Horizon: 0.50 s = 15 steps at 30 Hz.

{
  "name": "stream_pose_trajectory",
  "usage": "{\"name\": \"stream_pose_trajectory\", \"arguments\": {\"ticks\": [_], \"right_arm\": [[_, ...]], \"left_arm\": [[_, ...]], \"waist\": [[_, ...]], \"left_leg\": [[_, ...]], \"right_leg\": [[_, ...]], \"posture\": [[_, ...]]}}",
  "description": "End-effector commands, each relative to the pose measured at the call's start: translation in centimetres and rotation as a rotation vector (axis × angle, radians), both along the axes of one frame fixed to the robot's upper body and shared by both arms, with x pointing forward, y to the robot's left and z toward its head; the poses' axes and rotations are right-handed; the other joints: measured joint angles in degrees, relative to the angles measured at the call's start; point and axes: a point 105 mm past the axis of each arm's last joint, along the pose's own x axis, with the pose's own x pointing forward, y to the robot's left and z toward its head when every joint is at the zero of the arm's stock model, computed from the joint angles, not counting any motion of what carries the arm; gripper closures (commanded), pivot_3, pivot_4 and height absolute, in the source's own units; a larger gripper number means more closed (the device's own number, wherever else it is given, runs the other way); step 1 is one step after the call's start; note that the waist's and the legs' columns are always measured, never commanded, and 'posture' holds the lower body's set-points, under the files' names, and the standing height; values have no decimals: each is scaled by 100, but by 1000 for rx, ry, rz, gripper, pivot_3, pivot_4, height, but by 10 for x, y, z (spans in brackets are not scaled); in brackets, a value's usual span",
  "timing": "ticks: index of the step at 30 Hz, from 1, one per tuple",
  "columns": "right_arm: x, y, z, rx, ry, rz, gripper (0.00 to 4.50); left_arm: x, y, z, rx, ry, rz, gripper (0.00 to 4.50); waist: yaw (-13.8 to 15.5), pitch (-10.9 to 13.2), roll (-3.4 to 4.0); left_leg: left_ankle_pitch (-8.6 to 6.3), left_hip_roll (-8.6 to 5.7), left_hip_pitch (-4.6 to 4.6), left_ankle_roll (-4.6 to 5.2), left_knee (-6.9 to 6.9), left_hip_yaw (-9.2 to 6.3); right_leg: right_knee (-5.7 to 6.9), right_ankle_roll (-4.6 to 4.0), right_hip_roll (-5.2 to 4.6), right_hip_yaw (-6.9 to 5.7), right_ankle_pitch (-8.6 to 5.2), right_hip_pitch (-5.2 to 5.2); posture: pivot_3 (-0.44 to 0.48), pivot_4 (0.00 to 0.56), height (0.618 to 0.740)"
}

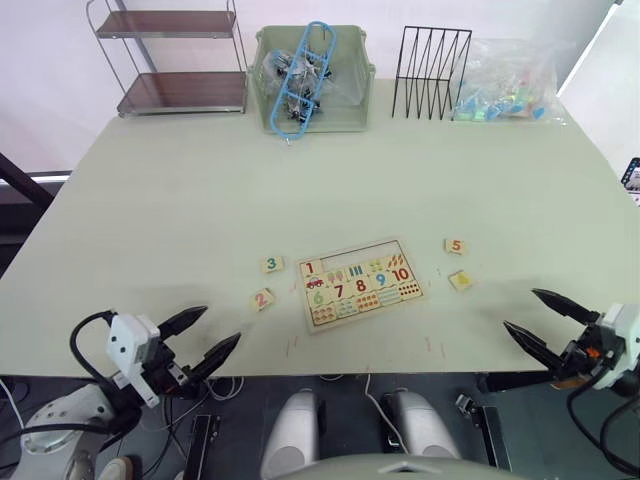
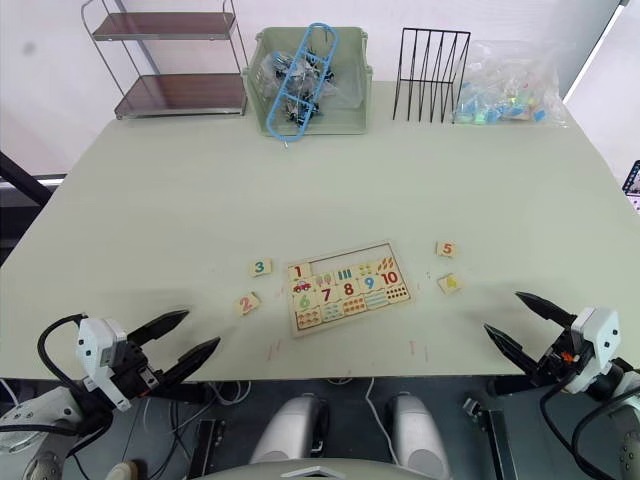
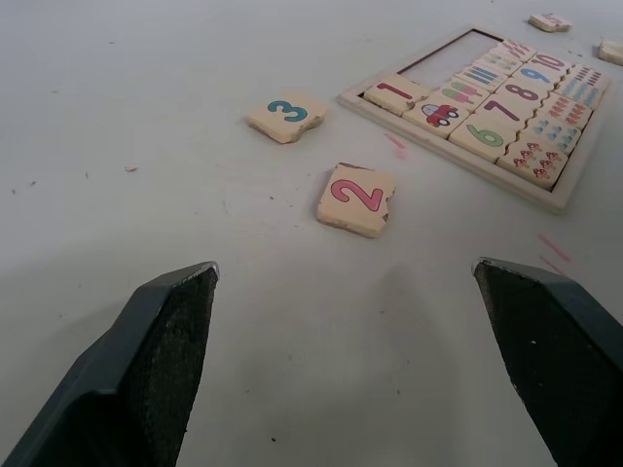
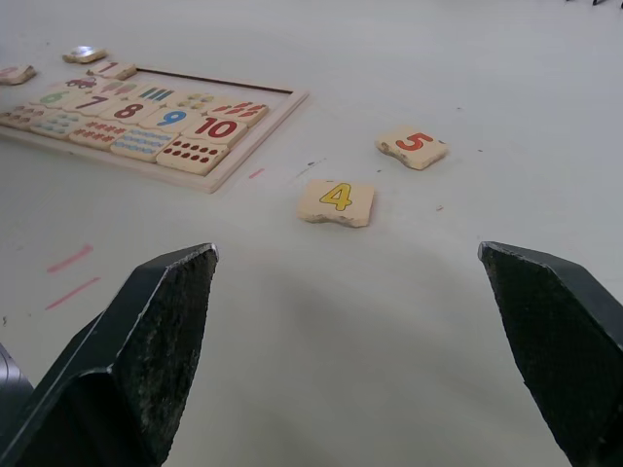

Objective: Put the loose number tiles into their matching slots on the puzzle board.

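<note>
puzzle board [image 2: 346, 287] mid-table, tiles 3 [image 2: 260, 267], 2 [image 2: 246, 303] left, 5 [image 2: 446, 249], 4 [image 2: 449, 284] right

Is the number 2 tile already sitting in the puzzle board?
No, the 2 tile lies loose on the table, apart from the puzzle board.

Along the far edge of a pale green table [image 1: 180, 190]: a two-tier wire shelf [image 1: 172, 60] with dark brown trays at the robot's far left; beside it a light green bin [image 1: 314, 82] stuffed with clear bags and a blue plastic frame leaning over its front; then a black wire file rack [image 1: 432, 72]; touching that, a clear bag [image 1: 512, 85] of small blue and green pieces. Faint pink marks [image 3: 394, 146] on the tabletop.
</note>
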Motion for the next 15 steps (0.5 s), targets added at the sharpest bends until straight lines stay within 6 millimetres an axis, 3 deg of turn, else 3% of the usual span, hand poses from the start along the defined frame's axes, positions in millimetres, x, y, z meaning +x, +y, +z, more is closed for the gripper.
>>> {"name": "stream_pose_trajectory", "arguments": {"ticks": [1, 15], "right_arm": [[0, 1, 12, -6, -59, 8, 0], [1, 5, 14, 10, -67, 29, 0]], "left_arm": [[0, 1, 4, 14, -26, -7, 73], [7, 0, 4, 42, -37, -49, 73]], "waist": [[0, 0, 0], [2, 0, 0]], "left_leg": [[0, 0, 0, 0, 0, 0], [0, 0, 0, 0, 0, 0]], "right_leg": [[0, 0, 0, 0, 0, 0], [0, 0, 0, -1, 0, 0]], "posture": [[0, 150, 739], [0, 150, 739]]}}
